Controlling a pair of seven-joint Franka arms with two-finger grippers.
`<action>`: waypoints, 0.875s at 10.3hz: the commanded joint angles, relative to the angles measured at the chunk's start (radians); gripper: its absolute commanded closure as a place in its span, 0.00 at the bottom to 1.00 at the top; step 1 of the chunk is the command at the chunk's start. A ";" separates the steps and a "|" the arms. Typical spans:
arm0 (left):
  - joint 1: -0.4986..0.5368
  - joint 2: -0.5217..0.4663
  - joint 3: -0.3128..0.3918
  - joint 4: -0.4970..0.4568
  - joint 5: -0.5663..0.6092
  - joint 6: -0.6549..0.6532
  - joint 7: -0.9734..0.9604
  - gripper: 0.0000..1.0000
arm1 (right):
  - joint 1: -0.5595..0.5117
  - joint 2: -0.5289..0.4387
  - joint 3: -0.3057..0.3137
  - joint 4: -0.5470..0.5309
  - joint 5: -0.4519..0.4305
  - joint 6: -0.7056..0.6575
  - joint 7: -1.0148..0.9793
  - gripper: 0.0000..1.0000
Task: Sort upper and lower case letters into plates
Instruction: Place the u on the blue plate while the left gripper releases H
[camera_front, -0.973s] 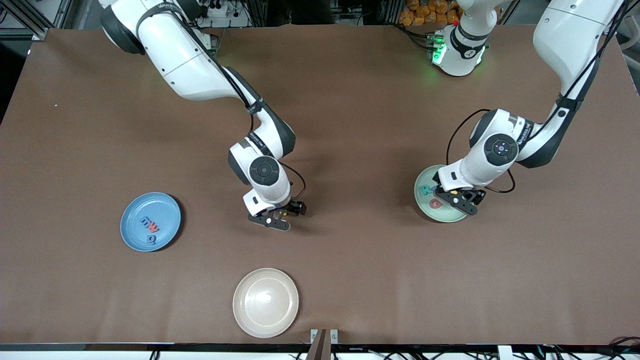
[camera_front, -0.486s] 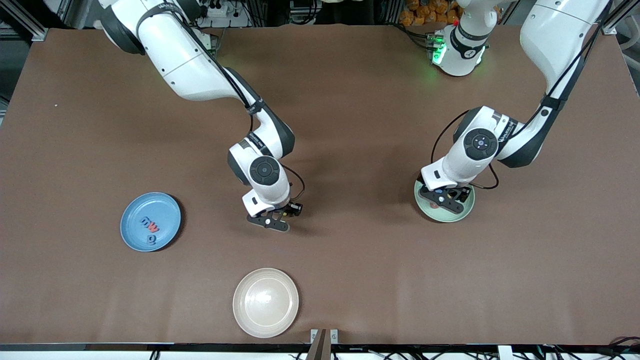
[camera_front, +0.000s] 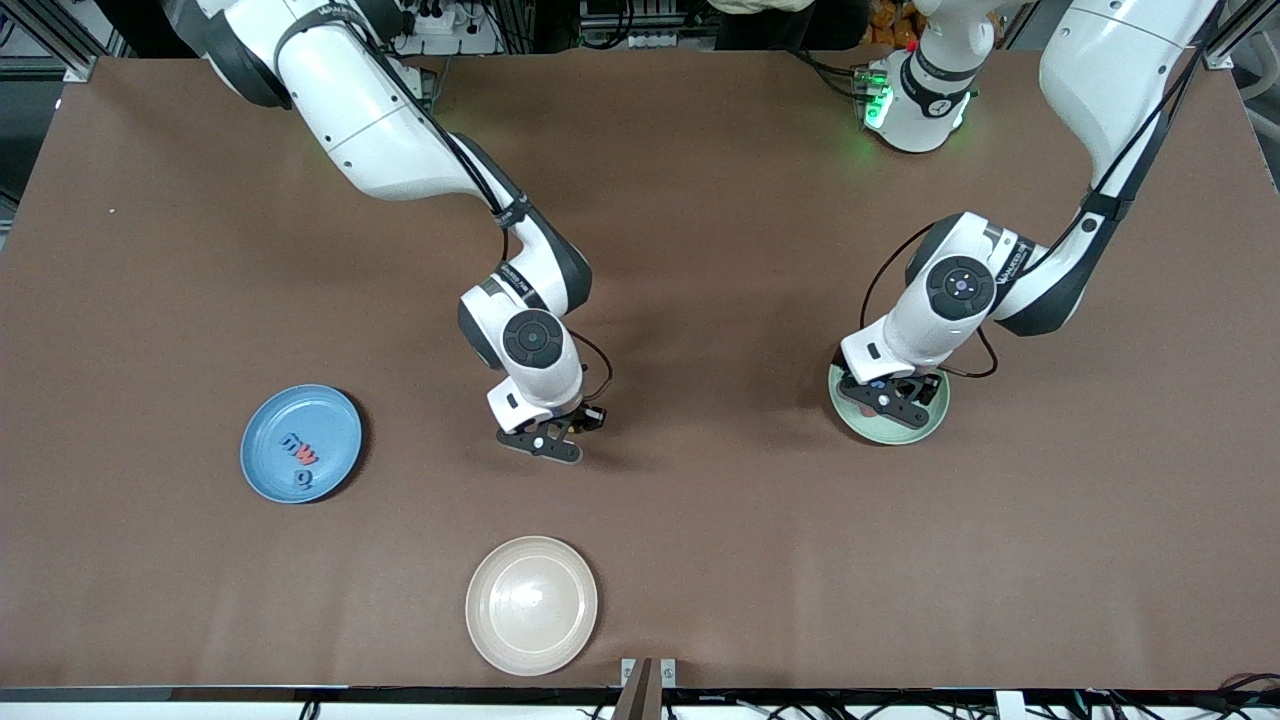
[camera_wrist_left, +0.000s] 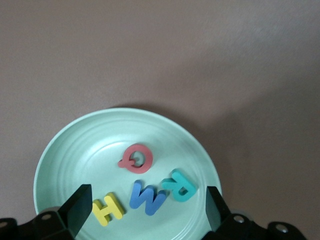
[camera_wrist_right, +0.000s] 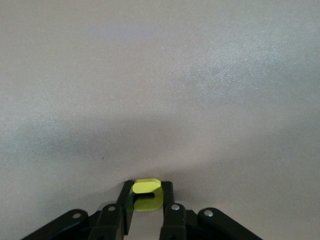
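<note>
The right gripper (camera_wrist_right: 146, 200) is clamped on a small yellow letter (camera_wrist_right: 145, 193), low over the bare table (camera_front: 700, 250), between the blue plate (camera_front: 262, 470) and the mint plate (camera_front: 925, 425). A second ago those fingers stood apart. The left gripper (camera_wrist_left: 145, 210), spread wide, has shifted over the mint plate's pink, teal, blue and yellow letters (camera_wrist_left: 145, 185).

Table (camera_front: 700, 200): brown, matte.
On it: blue plate (camera_front: 270, 460), mint green plate (camera_front: 915, 428), cream plate (camera_front: 531, 604), well apart.
</note>
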 joint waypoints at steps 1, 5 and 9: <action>-0.009 -0.018 -0.037 0.048 -0.018 -0.064 -0.075 0.00 | -0.030 -0.015 -0.009 0.007 -0.019 -0.030 -0.050 1.00; -0.067 -0.009 -0.076 0.105 -0.021 -0.112 -0.213 0.00 | -0.157 -0.093 -0.008 -0.008 -0.017 -0.145 -0.237 1.00; -0.174 0.026 -0.076 0.169 -0.021 -0.120 -0.377 0.00 | -0.390 -0.181 -0.008 -0.108 -0.017 -0.139 -0.551 1.00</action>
